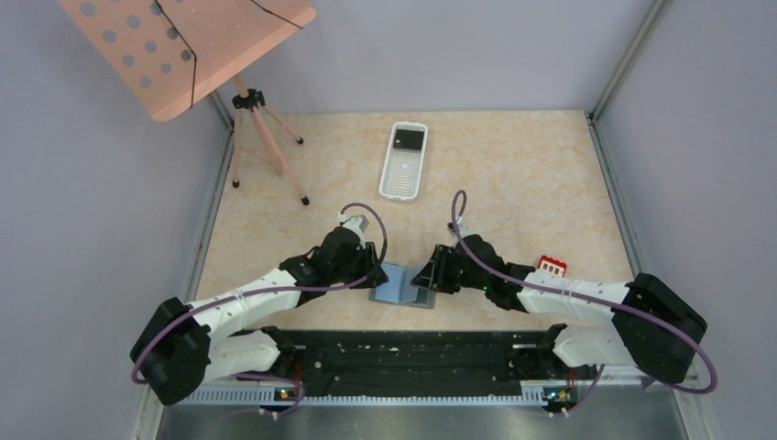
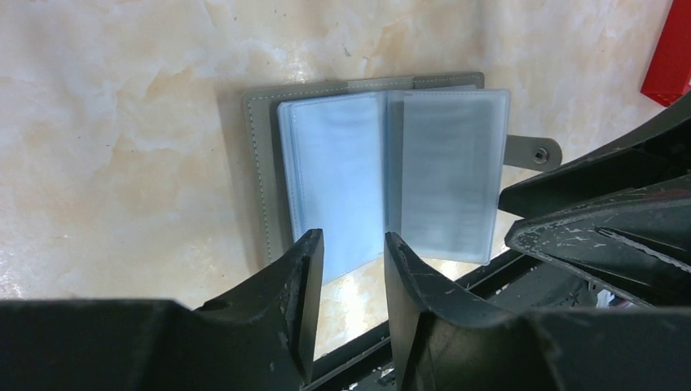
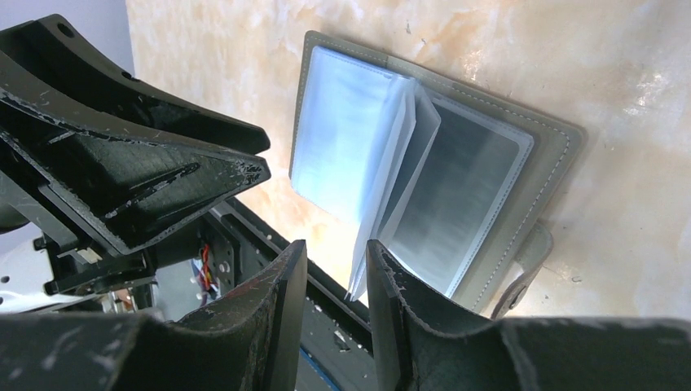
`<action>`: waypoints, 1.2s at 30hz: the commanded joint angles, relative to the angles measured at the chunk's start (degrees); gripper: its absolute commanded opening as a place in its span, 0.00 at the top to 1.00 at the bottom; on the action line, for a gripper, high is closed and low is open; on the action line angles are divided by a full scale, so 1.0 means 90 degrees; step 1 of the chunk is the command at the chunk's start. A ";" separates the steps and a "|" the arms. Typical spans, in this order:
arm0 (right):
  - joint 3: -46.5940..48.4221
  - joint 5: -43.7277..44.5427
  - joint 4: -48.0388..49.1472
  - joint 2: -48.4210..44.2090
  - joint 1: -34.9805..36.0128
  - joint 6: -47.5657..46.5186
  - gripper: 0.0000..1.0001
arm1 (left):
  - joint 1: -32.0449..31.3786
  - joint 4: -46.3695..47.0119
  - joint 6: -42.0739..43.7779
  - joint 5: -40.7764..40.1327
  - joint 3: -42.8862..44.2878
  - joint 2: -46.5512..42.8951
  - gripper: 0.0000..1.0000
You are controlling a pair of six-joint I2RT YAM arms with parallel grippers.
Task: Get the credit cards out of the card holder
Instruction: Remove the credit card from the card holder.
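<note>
Top external view: we see the card holder [image 1: 398,283] lying open at lower centre. Left gripper [image 2: 353,241] fingers stand parted at its left edge; right gripper [image 3: 336,249] fingers stand parted around one leaf [image 3: 393,183].

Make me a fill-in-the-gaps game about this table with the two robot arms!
1. The flat grey bifold card holder is ___, not shut, so its clear sleeves show.
2. The small red card with white squares lies beside the robot's ___ arm.
3. The white perforated plastic basket holds one small ___ object.
4. The perforated board on the tripod is coloured ___.

Missing words: open; right; black; pink.
</note>
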 commanded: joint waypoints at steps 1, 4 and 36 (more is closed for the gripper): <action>0.0358 0.0113 0.0097 0.0103 0.0095 -0.0037 0.67 | 0.0178 0.0151 0.0162 0.0121 0.0090 0.0241 0.64; 0.0381 0.0145 0.0058 0.0097 0.0091 -0.0023 0.67 | 0.0385 0.0207 0.0209 0.0389 0.0063 0.0449 0.68; 0.0101 0.1064 -0.0998 -0.0576 0.0019 -0.0255 0.67 | 0.0860 0.1905 -0.0013 0.2164 -0.0432 0.1830 0.88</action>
